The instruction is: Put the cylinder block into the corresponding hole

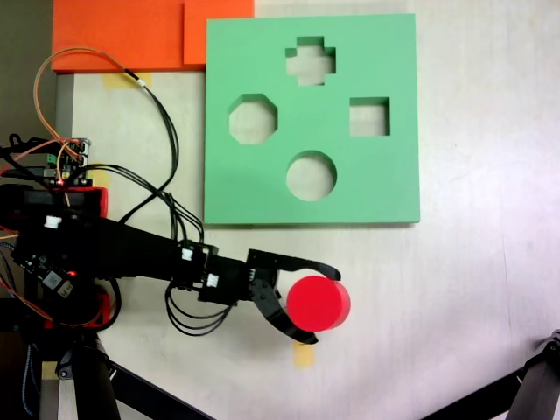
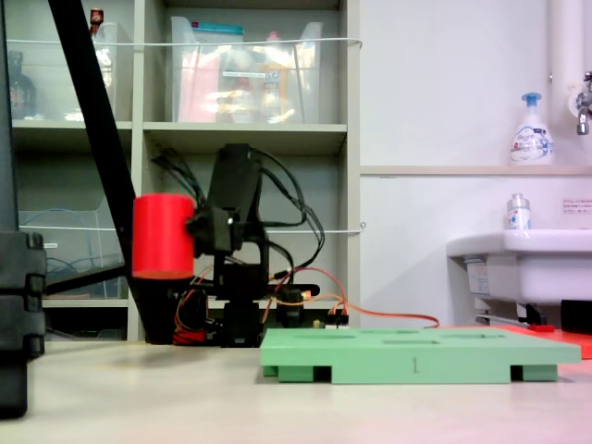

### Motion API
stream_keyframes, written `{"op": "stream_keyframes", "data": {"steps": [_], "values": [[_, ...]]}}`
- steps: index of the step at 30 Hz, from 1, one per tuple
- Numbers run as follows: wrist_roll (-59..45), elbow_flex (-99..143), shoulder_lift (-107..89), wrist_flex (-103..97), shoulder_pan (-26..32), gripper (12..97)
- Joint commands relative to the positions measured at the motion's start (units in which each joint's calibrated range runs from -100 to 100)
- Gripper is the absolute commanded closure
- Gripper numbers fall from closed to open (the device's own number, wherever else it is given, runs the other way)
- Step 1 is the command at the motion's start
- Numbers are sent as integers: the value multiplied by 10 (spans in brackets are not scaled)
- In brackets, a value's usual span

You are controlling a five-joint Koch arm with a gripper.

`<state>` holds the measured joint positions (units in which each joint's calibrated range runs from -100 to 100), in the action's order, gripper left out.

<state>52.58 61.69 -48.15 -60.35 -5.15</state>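
The cylinder block (image 1: 318, 303) is a short bright red foam cylinder, and my black gripper (image 1: 321, 304) is shut on it with one finger on each side. In a fixed view from table level the block (image 2: 164, 236) hangs well above the table, left of the green board (image 2: 416, 354). The square green foam board (image 1: 394, 188) lies flat above the gripper in the view from above. Its round hole (image 1: 311, 175) is open and sits straight above the block in that picture. An octagonal, a square and a cross cut-out share the board.
Orange foam sheets (image 1: 131, 33) lie at the top left beside the board. The arm's base and loose wires (image 1: 61, 227) fill the left edge. A black stand leg (image 1: 534, 385) enters at the bottom right. Shelves and a sink (image 2: 518, 264) stand behind the table.
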Motion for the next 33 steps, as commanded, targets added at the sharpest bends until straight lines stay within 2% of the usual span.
{"op": "stream_keyframes", "data": {"steps": [1,7,18,33], "values": [[8,-6,-84,19,19,706],[9,18,-164,44,79,705],[10,19,-133,69,173,706],[12,32,11,24,183,705]]}}
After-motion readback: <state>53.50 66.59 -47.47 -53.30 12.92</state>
